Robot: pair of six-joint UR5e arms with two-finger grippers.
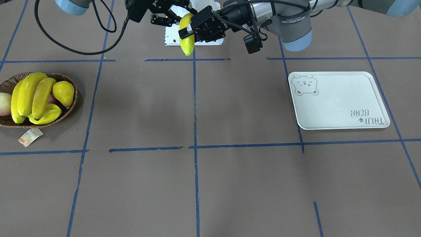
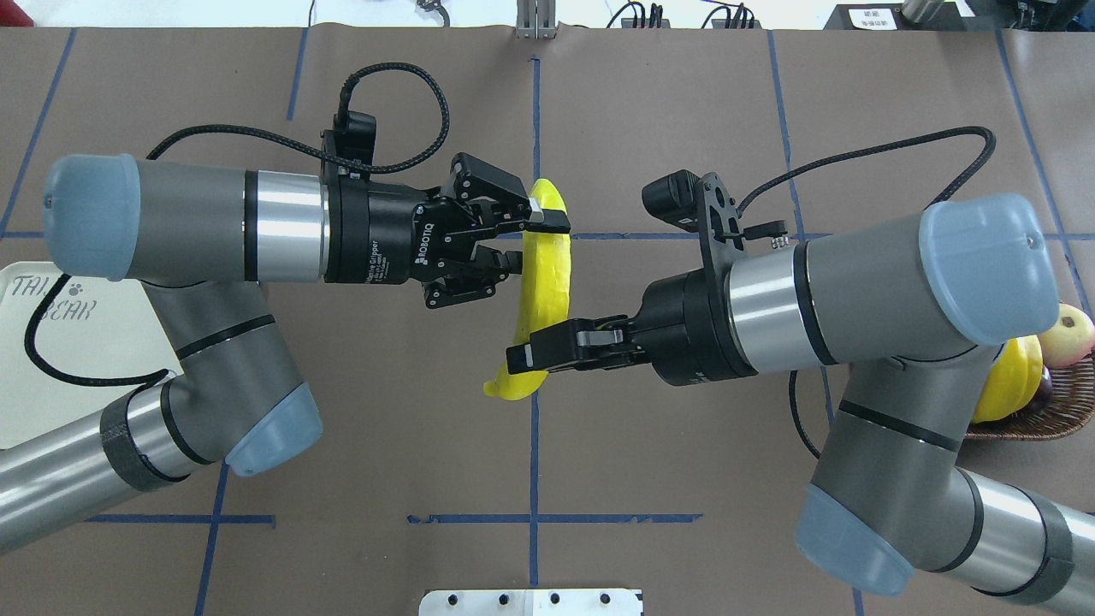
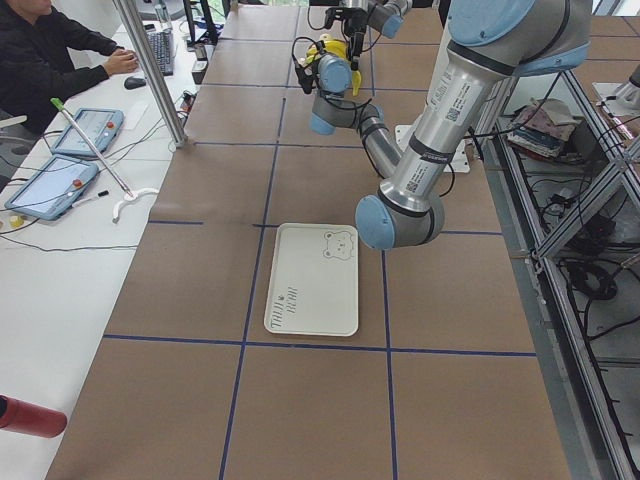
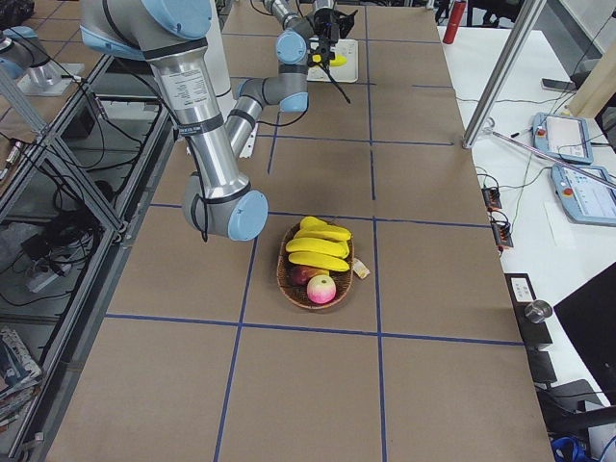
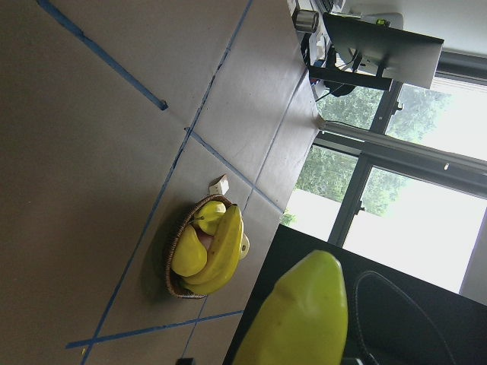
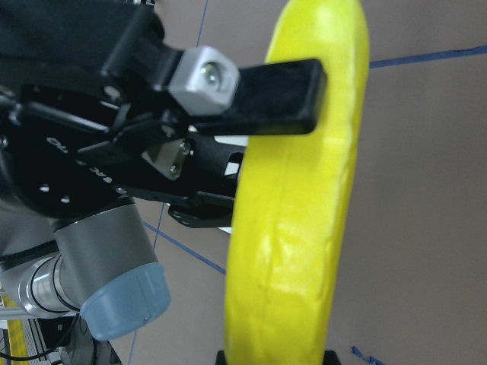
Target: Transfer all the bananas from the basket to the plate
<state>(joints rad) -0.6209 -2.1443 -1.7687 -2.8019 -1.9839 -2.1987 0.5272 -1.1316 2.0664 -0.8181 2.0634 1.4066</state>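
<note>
One banana (image 2: 543, 291) hangs in the air over the table's middle, between both grippers. My right gripper (image 2: 523, 358) is shut on its near end. My left gripper (image 2: 529, 242) is closing its fingers around its far end, as the right wrist view (image 6: 297, 198) shows from close up. Three more bananas (image 1: 31, 95) lie in the brown wicker basket (image 1: 71, 107) at the table's right end. The off-white plate (image 1: 338, 102) with the bear drawing lies bare at the left end.
A yellow pear (image 1: 64, 92) and a pinkish apple (image 1: 3, 103) share the basket. A paper tag (image 1: 30, 136) lies beside it. A white mounting plate (image 1: 171, 36) sits by the robot's base. Operators' tablets lie beyond the table (image 3: 75, 150).
</note>
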